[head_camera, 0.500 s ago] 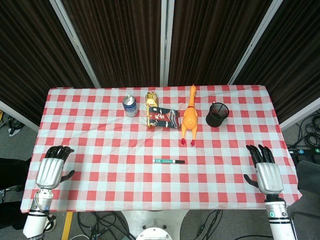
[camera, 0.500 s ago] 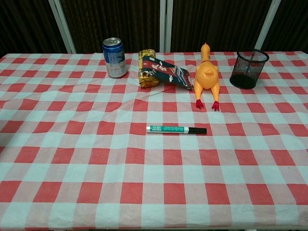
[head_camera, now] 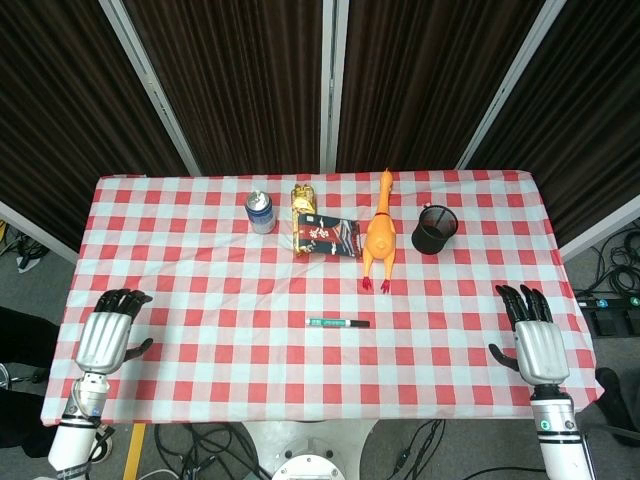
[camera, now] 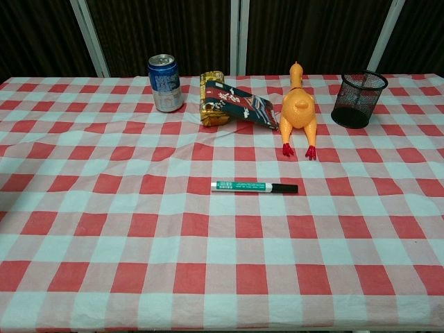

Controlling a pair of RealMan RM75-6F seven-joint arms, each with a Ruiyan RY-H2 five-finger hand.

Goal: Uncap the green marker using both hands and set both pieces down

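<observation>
The green marker (camera: 254, 186), still capped, lies crosswise mid-surface (camera: 104, 243), black cap end to the right, label print too small to read. Farther off: rubber chicken (camera: 297, 111), snack packet (camera: 232, 102) with unreadable script, blue can (camera: 165, 82), mesh cup (camera: 358, 98). My left hand (head_camera: 106, 334) and right hand (head_camera: 533, 338) hover spread and empty at the near corners

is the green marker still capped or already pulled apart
Capped. The green marker lies flat on the checked tablecloth as one piece, black cap on its right end. The left hand and right hand are far from it.
</observation>
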